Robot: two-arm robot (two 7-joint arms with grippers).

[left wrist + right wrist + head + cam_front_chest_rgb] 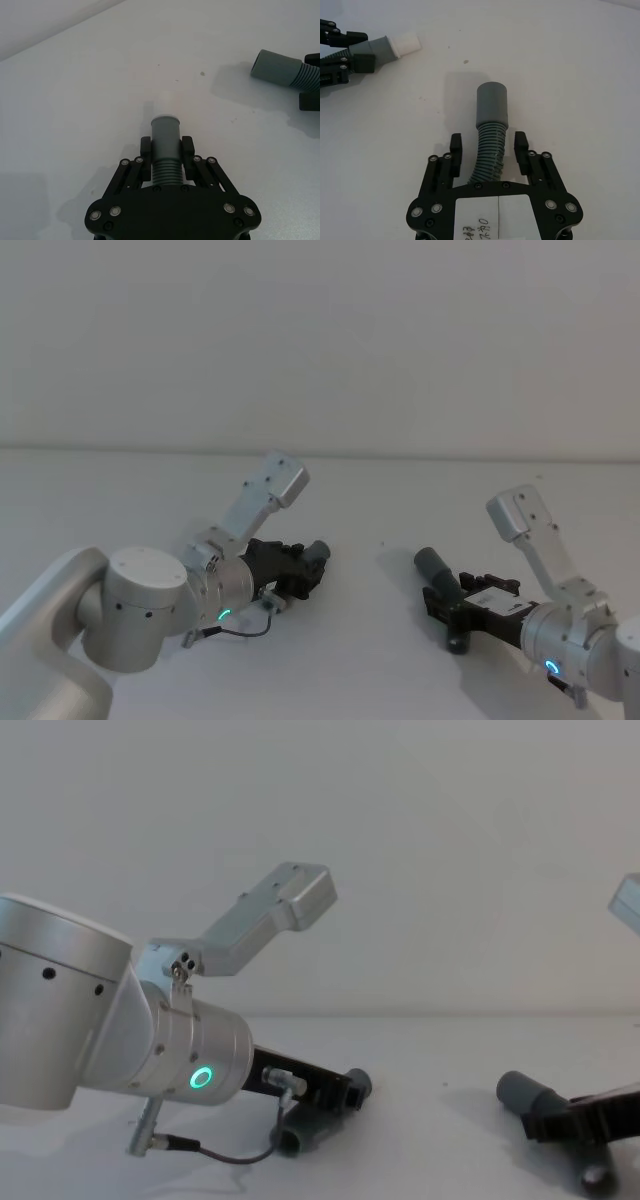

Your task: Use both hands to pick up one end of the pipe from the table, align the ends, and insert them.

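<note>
1. Head view: the left gripper (305, 562) sits low over the white table (380, 490), left of centre. The right gripper (452, 598) sits low at the right. They are well apart, tips turned toward each other.
2. Left wrist view: the left gripper's fingers (146, 150) press against both sides of the tipped pipe piece (166, 167). They pinch it where its ribs meet the grey collar (165, 132). The collar juts out past the fingertips.
3. Right wrist view: farther off, the whitish tip (406, 43) of that piece shows beyond its collar.
4. Right wrist view: the right gripper is spread, with one finger (521, 145) on each side of the cuffed pipe piece (490, 150). There is a gap on both sides and no contact is seen. It straddles the ribbed stretch. The smooth grey cuff (492, 105) lies forward of the fingertips.
5. Chest view: the rear of the tipped piece droops below the left gripper, close to the table. The cuff shows at the right. Whether the cuffed piece rests on the table, cannot tell.
6. Tip and cuff are well apart, with bare table between them.
</note>
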